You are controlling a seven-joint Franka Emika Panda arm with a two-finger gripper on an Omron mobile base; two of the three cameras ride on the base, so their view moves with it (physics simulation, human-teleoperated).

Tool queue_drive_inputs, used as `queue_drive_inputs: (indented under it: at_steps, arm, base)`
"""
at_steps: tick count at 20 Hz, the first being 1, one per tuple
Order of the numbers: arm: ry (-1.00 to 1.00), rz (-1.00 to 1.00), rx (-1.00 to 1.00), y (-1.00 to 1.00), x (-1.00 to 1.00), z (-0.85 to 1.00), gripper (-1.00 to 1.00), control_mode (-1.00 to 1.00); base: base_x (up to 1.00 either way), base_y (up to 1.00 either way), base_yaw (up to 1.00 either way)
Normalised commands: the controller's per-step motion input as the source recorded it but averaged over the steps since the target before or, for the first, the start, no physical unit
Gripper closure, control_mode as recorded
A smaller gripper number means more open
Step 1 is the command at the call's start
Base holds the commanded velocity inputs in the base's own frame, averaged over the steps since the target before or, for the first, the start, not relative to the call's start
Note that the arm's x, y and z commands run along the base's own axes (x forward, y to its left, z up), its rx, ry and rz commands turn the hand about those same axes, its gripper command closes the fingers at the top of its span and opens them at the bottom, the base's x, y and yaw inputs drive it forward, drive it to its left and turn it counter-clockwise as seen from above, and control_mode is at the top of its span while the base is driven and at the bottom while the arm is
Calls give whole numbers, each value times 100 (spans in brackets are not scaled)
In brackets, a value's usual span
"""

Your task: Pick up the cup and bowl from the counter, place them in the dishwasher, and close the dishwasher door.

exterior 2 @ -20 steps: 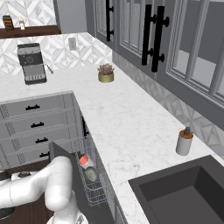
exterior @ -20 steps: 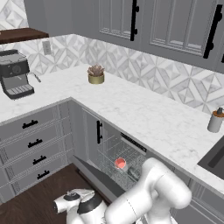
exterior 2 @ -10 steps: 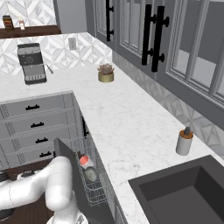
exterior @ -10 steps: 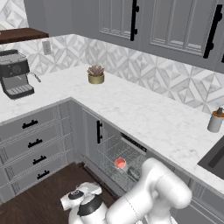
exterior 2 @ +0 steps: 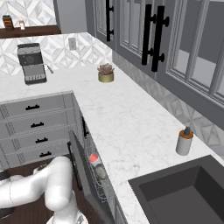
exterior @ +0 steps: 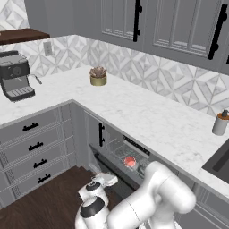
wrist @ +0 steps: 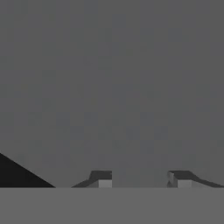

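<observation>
The cup (exterior: pixel 129 162) (exterior 2: pixel 93 158), red inside, sits in the wire rack of the dishwasher (exterior: pixel 117 151) under the counter (exterior: pixel 147 117) (exterior 2: pixel 119 114). The dark bowl (exterior: pixel 143 169) (exterior 2: pixel 100 171) lies in the rack right beside it. The dishwasher door (exterior 2: pixel 84 171) stands partly raised, steeply tilted. My gripper (exterior: pixel 106 180) is low, just in front of the dishwasher opening. In the hand view the gripper (wrist: pixel 142 181) faces a flat grey panel at close range, its fingertips (wrist: pixel 103 179) apart with nothing seen between them.
Grey drawers (exterior: pixel 31 147) with black handles stand left of the dishwasher. On the counter are a coffee machine (exterior: pixel 15 80), a potted plant (exterior: pixel 98 77) and a pump bottle (exterior: pixel 220 123). A dark sink (exterior 2: pixel 183 197) lies at the right. Dark wood floor (exterior: pixel 49 205) lies below.
My hand has moved up and to the right, closer to the dishwasher. The fingers have narrowed. The door's edge looks slightly higher.
</observation>
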Motion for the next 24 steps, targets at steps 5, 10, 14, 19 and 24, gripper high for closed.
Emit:
queue_drive_inputs:
  at_steps: [5, 10, 14, 19, 24]
  arm:
    - [-12, -11, -22, -92, 99, 0, -100, -100]
    - [-4, -10, -20, -86, 93, -10, -100, -100]
    - [0, -7, -16, -72, 88, -29, -100, -100]
    - [0, -3, -12, -64, 80, -30, -100, -100]
    - [0, 0, -8, -45, 52, -20, -100, -100]
  base:
    - [0, 0, 0]
    - [0, 0, 0]
    - [0, 0, 0]
    - [0, 0, 0]
    - [0, 0, 0]
